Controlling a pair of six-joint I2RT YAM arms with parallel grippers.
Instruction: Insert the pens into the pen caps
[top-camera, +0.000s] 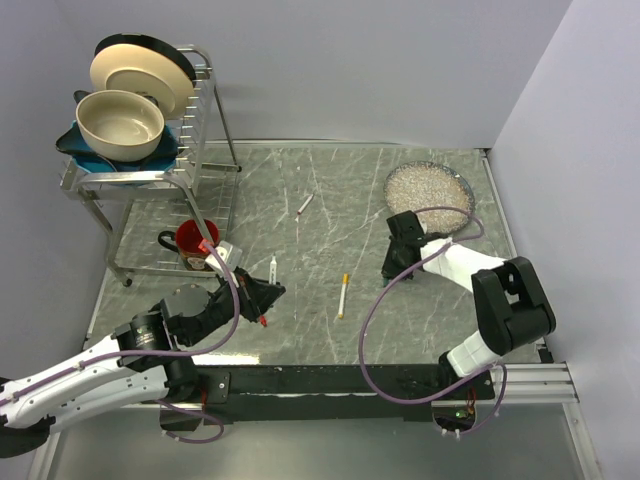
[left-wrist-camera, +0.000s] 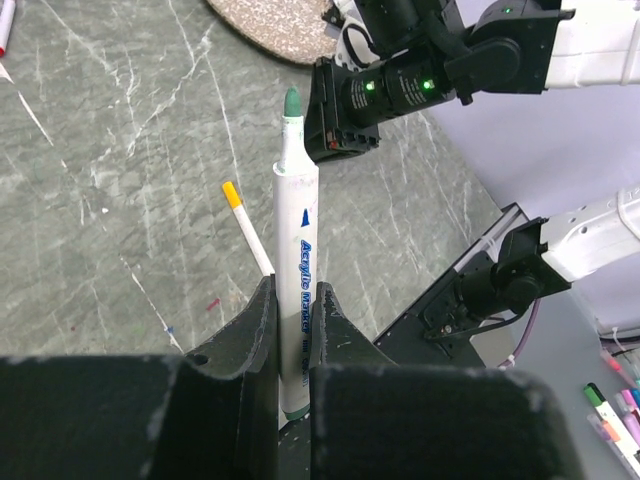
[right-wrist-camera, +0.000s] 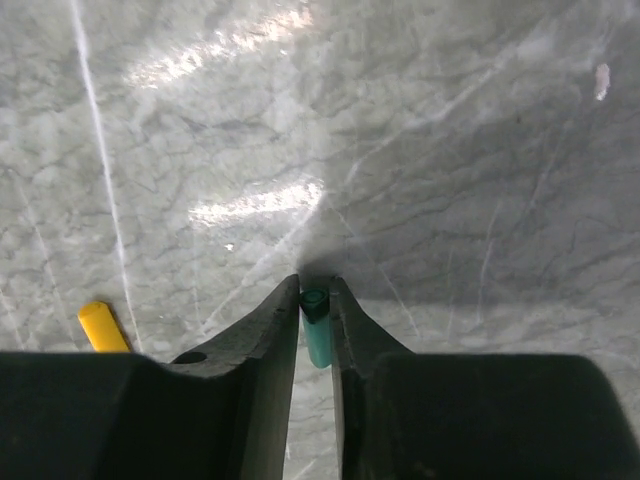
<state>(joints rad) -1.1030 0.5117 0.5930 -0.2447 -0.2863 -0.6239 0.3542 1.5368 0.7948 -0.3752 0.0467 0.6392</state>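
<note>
My left gripper (top-camera: 262, 296) is shut on a white pen with a green tip (left-wrist-camera: 297, 210). The pen stands out beyond the fingers (left-wrist-camera: 258, 320), its tip aimed up and toward the back. My right gripper (top-camera: 390, 272) is low over the table and slightly open around the small green cap (right-wrist-camera: 317, 335), open end forward. A yellow-tipped pen (top-camera: 343, 295) lies between the arms and also shows in the left wrist view (left-wrist-camera: 245, 225). Its yellow end (right-wrist-camera: 103, 326) shows in the right wrist view. A third pen (top-camera: 305, 204) lies farther back. A small red piece (top-camera: 262, 321) is by the left gripper.
A wire dish rack (top-camera: 205, 150) with plates and a bowl stands at the back left, with a red mug (top-camera: 195, 240) beneath it. A round speckled mat (top-camera: 428, 192) lies at the back right, behind the right gripper. A black rail (top-camera: 320, 380) runs along the near edge.
</note>
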